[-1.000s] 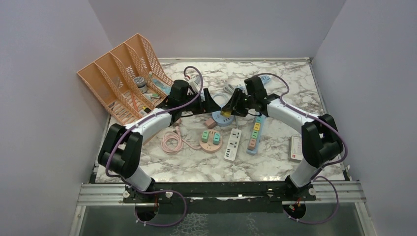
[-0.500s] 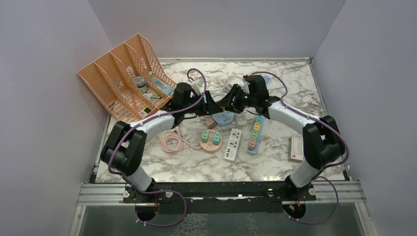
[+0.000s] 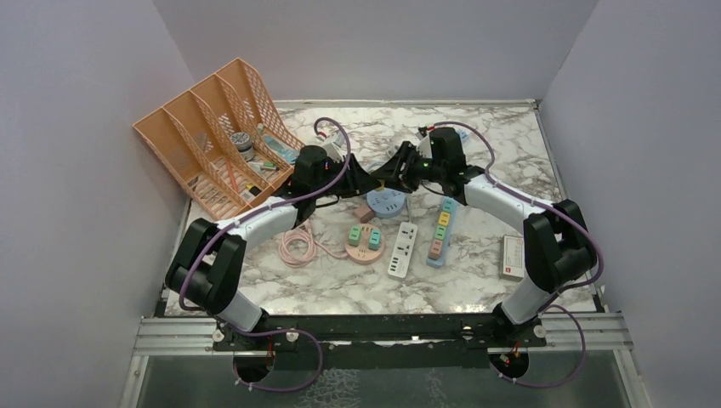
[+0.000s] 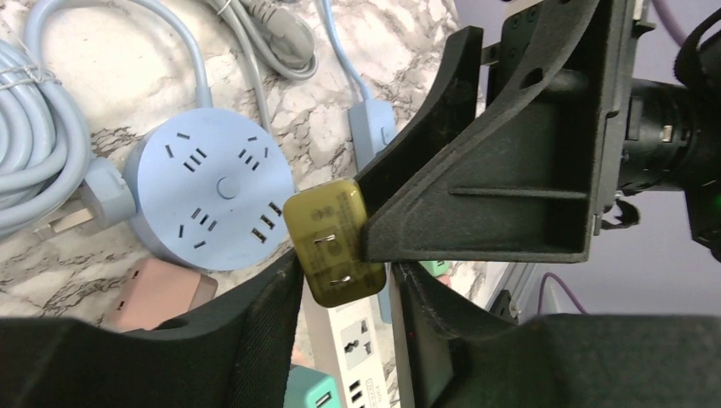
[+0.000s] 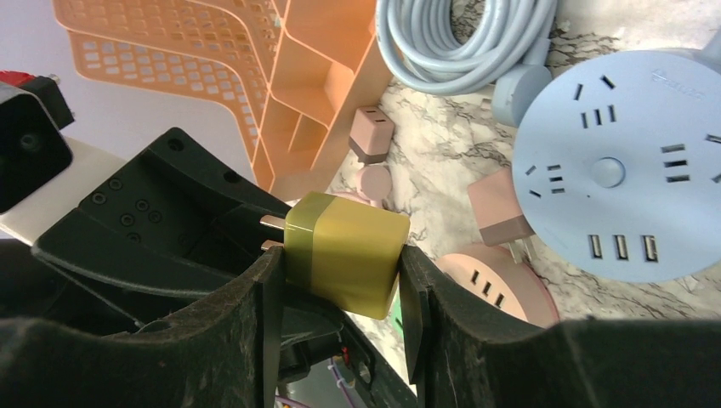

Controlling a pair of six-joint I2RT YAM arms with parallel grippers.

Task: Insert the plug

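The right hand [image 5: 340,265] is clamped on the olive-yellow plug [image 5: 344,253], its two fingers [image 5: 268,297] pressing opposite sides. The plug's two metal prongs point at the black body of the left hand [image 4: 346,274]. Both hands meet in the air above the round blue power strip [image 3: 389,204], which lies on the marble counter [image 3: 493,153]. The left hand's fingers [image 4: 272,314] stand apart on either side of the plug's lower end. Whether they actually grip it cannot be told.
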